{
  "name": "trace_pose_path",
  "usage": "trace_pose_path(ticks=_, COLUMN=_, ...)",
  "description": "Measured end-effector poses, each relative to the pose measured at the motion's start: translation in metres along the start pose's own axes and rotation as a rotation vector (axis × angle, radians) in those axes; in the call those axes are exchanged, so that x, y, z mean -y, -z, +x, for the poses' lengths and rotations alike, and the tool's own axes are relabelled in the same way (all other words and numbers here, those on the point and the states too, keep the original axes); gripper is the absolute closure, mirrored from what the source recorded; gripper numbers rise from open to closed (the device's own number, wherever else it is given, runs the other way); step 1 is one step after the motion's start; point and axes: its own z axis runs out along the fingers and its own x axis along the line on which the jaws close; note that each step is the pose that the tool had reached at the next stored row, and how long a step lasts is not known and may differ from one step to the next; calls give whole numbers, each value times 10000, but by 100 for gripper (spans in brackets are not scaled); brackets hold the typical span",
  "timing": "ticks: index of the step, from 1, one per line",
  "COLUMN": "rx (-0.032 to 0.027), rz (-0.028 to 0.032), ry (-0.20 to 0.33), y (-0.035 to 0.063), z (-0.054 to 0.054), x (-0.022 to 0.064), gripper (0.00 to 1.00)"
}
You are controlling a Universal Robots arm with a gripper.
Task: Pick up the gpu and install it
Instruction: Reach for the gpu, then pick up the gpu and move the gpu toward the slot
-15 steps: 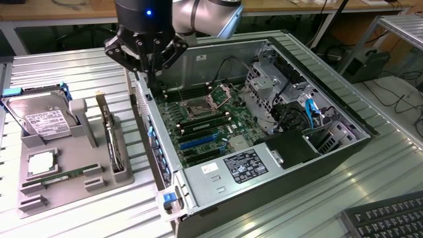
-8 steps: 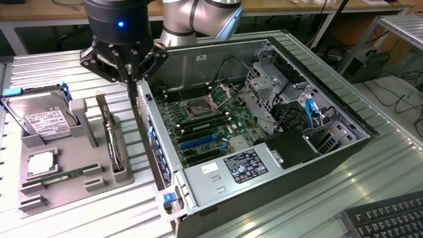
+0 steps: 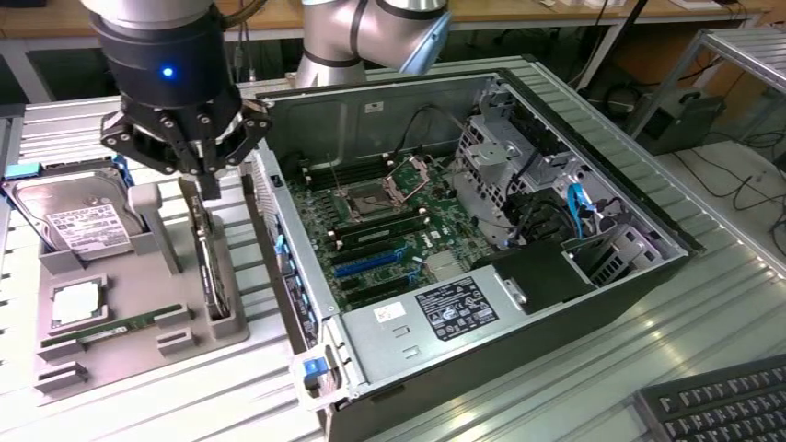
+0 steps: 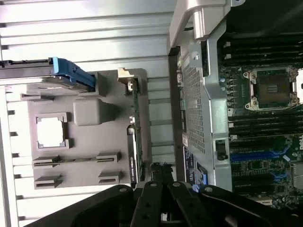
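In the exterior view's upper left, the gripper [image 3: 204, 184] hangs with its jaws drawn together. Its tips hang above and to one side of the gpu [image 3: 212, 262], which stands on edge in a slot of the grey tray [image 3: 154, 226], just beside the wall of the open computer case [image 3: 331, 115]. The tips do not yet pinch the card's edge. In the wrist view the gpu [image 4: 135, 142] runs as a dark strip along the tray [image 4: 85, 113], with the gripper [image 4: 161, 169] tips close to one end and the case [image 4: 199, 94] alongside. As I judge it, a hold at one end could let the card swing or jam in its slot. A missed pinch would lift nothing, and the nearby case wall could catch the bracket.
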Motion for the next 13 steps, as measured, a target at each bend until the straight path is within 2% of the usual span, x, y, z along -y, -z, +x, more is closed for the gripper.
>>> trace_pose_path(ticks=4, rx=0, rz=1, ry=-1, y=-53, z=166, x=15, gripper=89)
trace_pose_path(ticks=13, rx=-1, rz=1, ry=-1, y=-54, z=168, x=15, gripper=89)
